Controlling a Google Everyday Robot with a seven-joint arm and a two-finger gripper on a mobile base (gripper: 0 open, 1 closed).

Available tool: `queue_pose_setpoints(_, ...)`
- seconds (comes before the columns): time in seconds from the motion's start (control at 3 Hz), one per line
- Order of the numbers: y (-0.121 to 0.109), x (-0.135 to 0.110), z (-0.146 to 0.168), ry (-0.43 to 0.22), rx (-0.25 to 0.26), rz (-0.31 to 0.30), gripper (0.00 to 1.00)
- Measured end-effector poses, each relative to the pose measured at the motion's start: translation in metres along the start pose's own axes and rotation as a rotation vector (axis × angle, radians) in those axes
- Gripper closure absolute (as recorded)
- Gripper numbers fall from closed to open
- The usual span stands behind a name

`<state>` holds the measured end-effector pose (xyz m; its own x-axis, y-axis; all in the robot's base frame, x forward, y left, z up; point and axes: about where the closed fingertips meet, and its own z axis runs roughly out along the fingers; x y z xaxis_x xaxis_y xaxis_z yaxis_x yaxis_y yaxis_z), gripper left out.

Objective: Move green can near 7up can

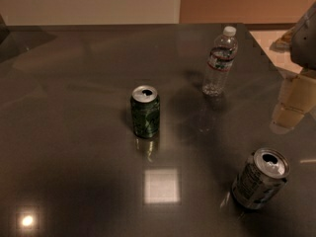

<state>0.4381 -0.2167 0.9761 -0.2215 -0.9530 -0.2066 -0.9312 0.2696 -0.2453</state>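
Note:
The green can [145, 111] is dark green with a lighter mottled pattern and an opened silver top. It stands upright near the middle of the dark glossy table [74, 132]. The 7up can [260, 178] is silver-grey with dark print and stands at the front right, well apart from the green can. My gripper [296, 100] is at the right edge of the view, beyond the 7up can and far to the right of the green can. It holds nothing that I can see.
A clear plastic water bottle [220, 61] with a white cap stands upright at the back right. The table's right edge [261, 51] runs diagonally behind it. A bright square light reflection [161, 185] lies on the tabletop in front of the green can.

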Motion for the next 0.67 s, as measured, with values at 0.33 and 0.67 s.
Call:
queue_pose_setpoints(0.33, 0.0, 0.0, 0.0, 0.0, 0.0, 0.0, 0.0)
queue_pose_setpoints(0.67, -0.0019, -0.0066, 0.0, -0.017, -0.001, -0.001, 0.0)
